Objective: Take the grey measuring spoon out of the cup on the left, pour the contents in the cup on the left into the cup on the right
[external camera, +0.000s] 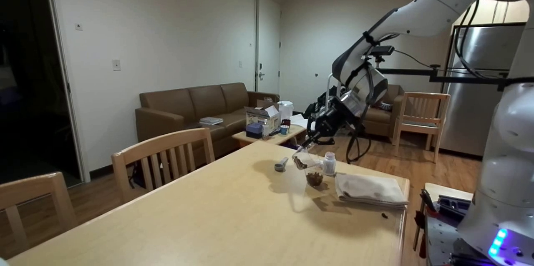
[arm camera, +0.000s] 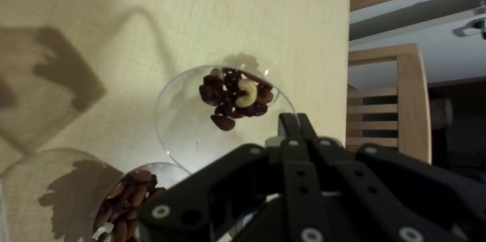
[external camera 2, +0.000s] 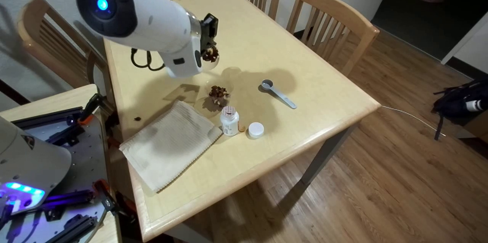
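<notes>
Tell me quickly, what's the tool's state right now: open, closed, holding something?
Tool: closed on the rim of a clear cup, holding it off the table.

Plastic spoon, ribbed cloth, wooden table

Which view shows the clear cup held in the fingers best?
The wrist view: it looks into the clear cup in the fingers, showing most of its rim and the nuts and dried fruit inside. Both exterior views show it smaller, with contents visible; in an exterior view, the arm partly hides it.
</notes>
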Controlling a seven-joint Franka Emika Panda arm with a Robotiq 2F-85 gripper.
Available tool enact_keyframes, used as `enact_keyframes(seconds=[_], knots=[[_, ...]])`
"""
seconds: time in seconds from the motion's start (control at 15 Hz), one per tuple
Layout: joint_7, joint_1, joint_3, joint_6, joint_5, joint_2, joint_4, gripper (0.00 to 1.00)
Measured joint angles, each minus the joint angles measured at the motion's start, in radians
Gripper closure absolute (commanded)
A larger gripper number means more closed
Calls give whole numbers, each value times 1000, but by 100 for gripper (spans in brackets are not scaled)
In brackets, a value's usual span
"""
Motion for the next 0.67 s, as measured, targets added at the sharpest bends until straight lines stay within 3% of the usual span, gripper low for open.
enact_keyframes(seconds=[0.27,0.67], knots=[[-211,20,-110,-174,171,8,-23,100],[-392,20,-205,-435,184,113,-16,100]])
